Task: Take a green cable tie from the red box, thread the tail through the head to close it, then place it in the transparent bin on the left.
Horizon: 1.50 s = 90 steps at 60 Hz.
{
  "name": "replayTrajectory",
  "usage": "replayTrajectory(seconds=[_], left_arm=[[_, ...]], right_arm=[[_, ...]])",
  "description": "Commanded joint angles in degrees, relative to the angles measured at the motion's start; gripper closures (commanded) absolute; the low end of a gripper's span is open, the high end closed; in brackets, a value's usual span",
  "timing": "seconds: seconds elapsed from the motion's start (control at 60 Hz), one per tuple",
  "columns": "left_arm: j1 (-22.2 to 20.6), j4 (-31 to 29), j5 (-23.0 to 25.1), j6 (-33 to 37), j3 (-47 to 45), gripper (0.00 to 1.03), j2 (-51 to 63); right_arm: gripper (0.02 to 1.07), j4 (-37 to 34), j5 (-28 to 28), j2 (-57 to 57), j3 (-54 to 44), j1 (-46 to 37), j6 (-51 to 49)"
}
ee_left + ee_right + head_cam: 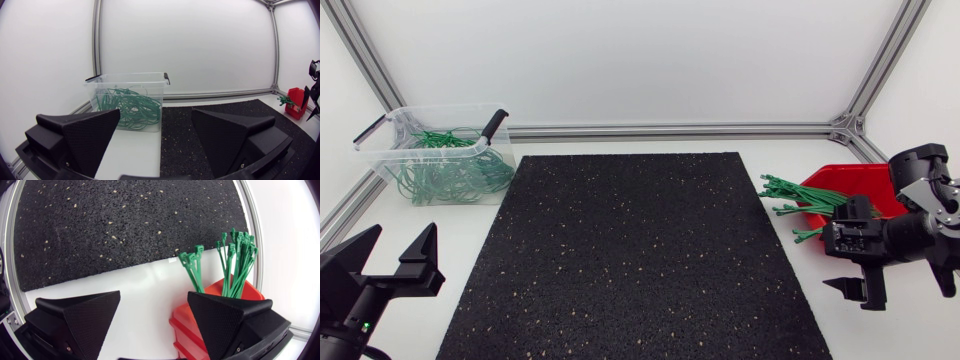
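**Surface.** A white table [480, 235] carries a black speckled mat [630, 250] across its middle. An aluminium frame rail [670, 130] runs along the far edge, with white panels behind it.

**Task items.** The red box [860, 185] sits on the table to the right of the mat. A bundle of green cable ties [800, 195] lies in it, with the heads reaching over the box edge toward the mat. The transparent bin [420, 151] stands at the far left corner, just beside the mat, and holds a tangle of green loops [445, 170].

**Arms.** The left end effector [398, 240] is near the left front of the table, well apart from the bin, and is released with its 2 fingers spread wide. The right end effector [835, 248] is just in front of the red box, also released. In the right wrist view, 1 finger [225, 320] overlaps the box rim and the ties stand ahead of it.
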Motion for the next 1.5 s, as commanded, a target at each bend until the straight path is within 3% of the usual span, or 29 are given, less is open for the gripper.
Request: replayTrajectory(seconds=[0.0,0.833,1.483], left_arm=[[0.2,-1.6,-0.1,-0.7,-2.3,0.04,0.6],[-0.1,-1.6,-0.1,-0.7,-2.2,0.04,0.9],[0.0,-1.6,-0.1,-0.7,-2.3,0.04,1.1]], right_arm=[[0.12,-1.0,0.7,-0.4,-1.7,-0.4,-2.4],[0.11,10.5,0.7,9.6,4.3,2.4,2.6],[0.11,13.2,2.0,11.5,2.7,2.2,2.3]])
